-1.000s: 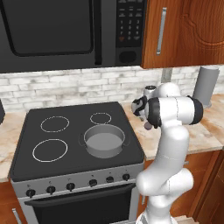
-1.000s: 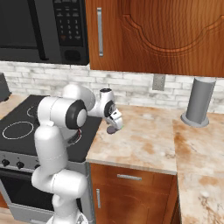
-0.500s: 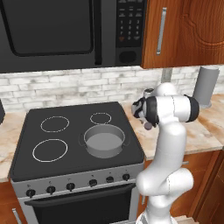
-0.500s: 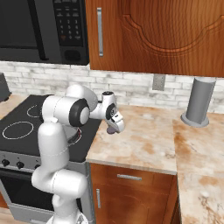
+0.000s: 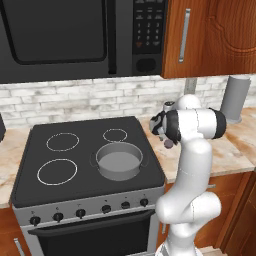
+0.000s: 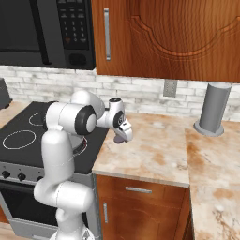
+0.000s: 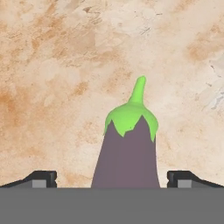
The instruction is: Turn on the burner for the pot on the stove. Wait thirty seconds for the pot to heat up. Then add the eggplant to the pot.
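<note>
From my remote station: the claw (image 7: 112, 183) stands fully open, its two dark fingertips (image 7: 41, 178) wide apart on either side of the eggplant (image 7: 127, 151), with clear gaps between each tip and the purple body, so nothing is gripped. In the hand view the eggplant lies on the marbled beige counter (image 7: 52, 87), its green cap and stem pointing away from the claw. In the right base view the claw (image 6: 123, 136) hangs low over the counter (image 6: 154, 154) just right of the stove (image 6: 18, 140), and I can make out a small dark lump beneath it that I take to be the eggplant (image 6: 119, 139). In the left base view the pot (image 5: 119, 161) sits on the front right ring of the stove (image 5: 75, 165), apparently empty, with the arm's wrist and the claw (image 5: 167, 141) just beside the stove's right edge. A tall grey cylinder (image 6: 213, 108) stands on the counter against the brick wall, well apart from the claw.
</note>
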